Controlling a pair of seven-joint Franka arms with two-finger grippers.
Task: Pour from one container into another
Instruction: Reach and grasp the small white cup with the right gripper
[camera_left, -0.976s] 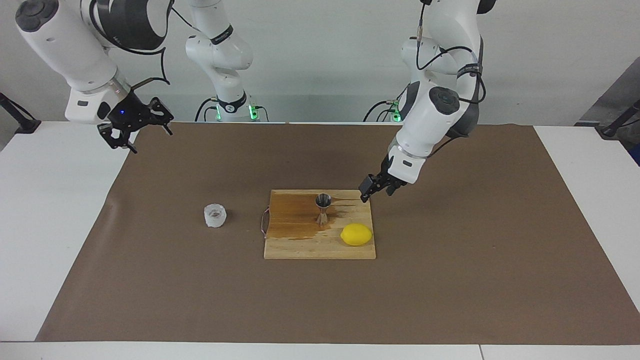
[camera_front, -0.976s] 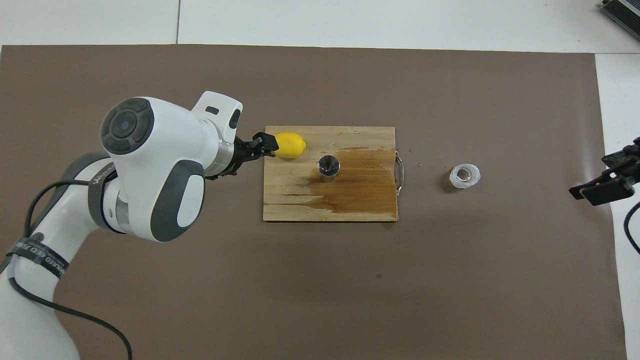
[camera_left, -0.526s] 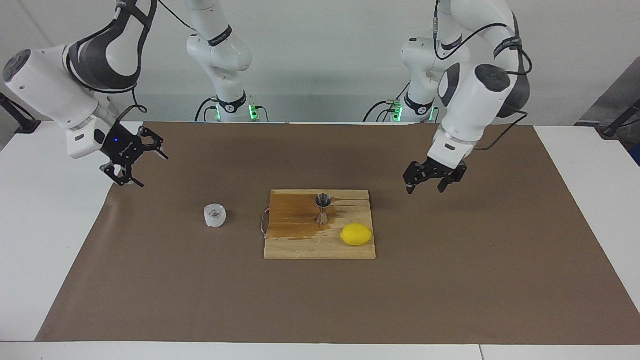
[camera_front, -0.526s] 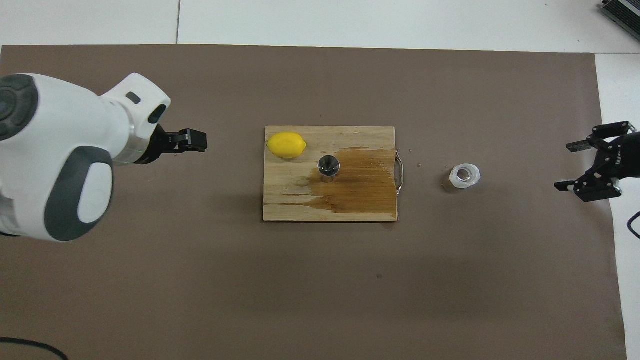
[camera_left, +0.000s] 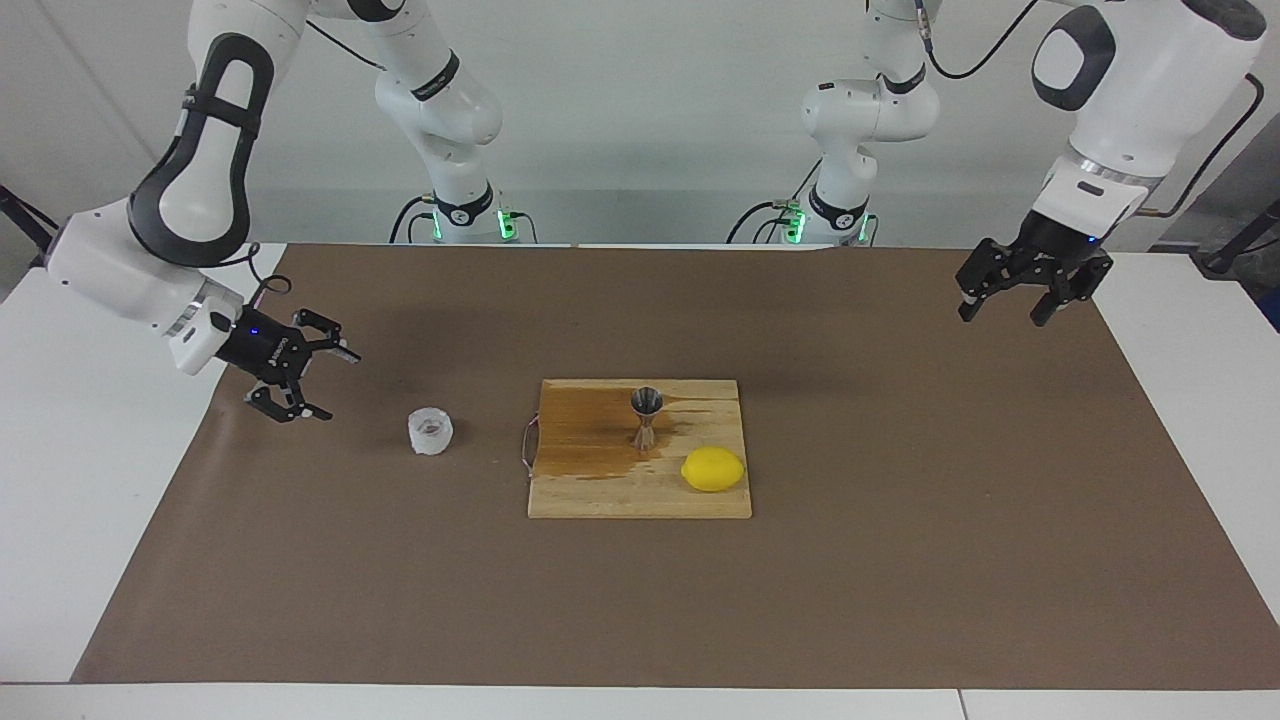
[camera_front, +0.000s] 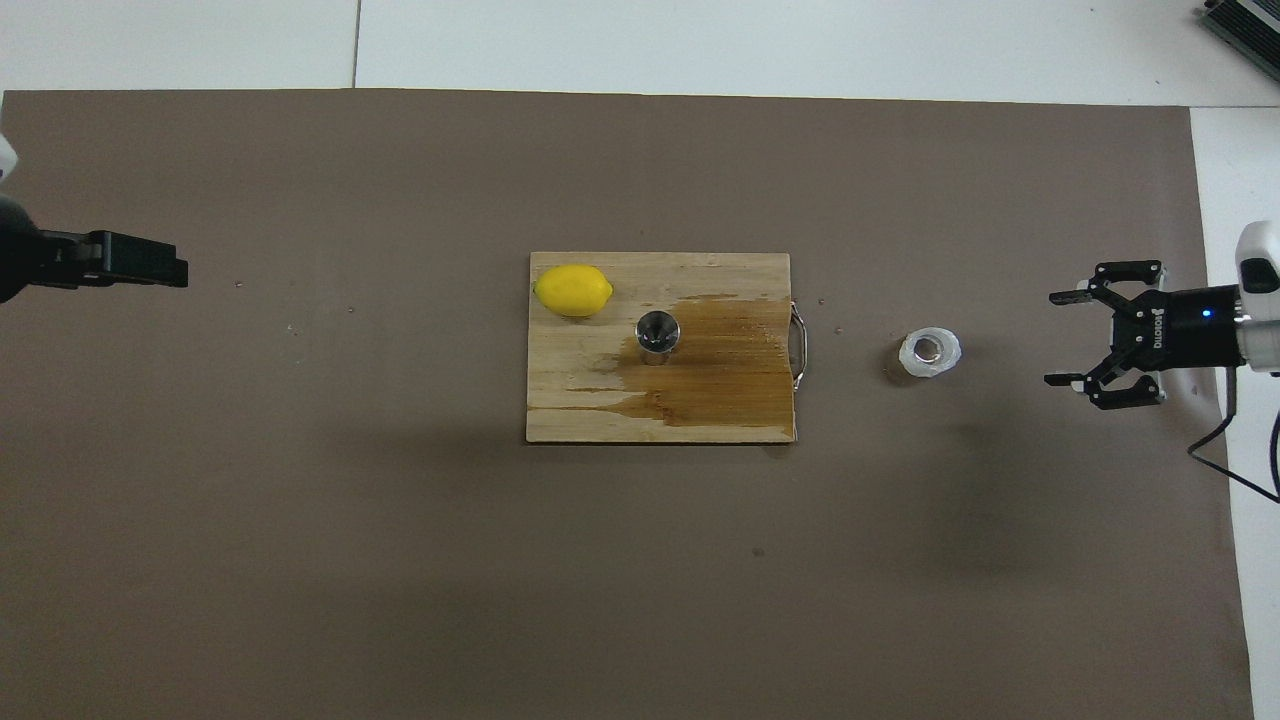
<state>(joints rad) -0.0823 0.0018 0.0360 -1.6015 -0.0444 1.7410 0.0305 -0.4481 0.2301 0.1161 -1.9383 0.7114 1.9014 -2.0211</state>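
The translucent whitish cup (camera_left: 430, 431) stands on the brown mat between the board and the right arm's end of the table; it also shows in the overhead view (camera_front: 930, 352). The steel jigger (camera_left: 646, 418) stands upright on the wooden board (camera_left: 600, 495), and shows from above in the overhead view (camera_front: 657, 332). My right gripper (camera_left: 333, 385) is open and empty, low over the mat beside the cup and apart from it, toward the right arm's end (camera_front: 1055, 340). My left gripper (camera_left: 1002, 316) is open and empty, raised over the mat's edge at the left arm's end (camera_front: 178, 272).
A yellow lemon (camera_left: 713, 469) lies on the board's corner, farther from the robots than the jigger. A dark wet stain (camera_front: 720, 370) covers the board's half toward the cup. A metal handle (camera_front: 798, 345) sticks out of the board toward the cup.
My left gripper has drawn back from the board's edge to the left arm's end of the table and risen. My right gripper has come down and moved toward the cup.
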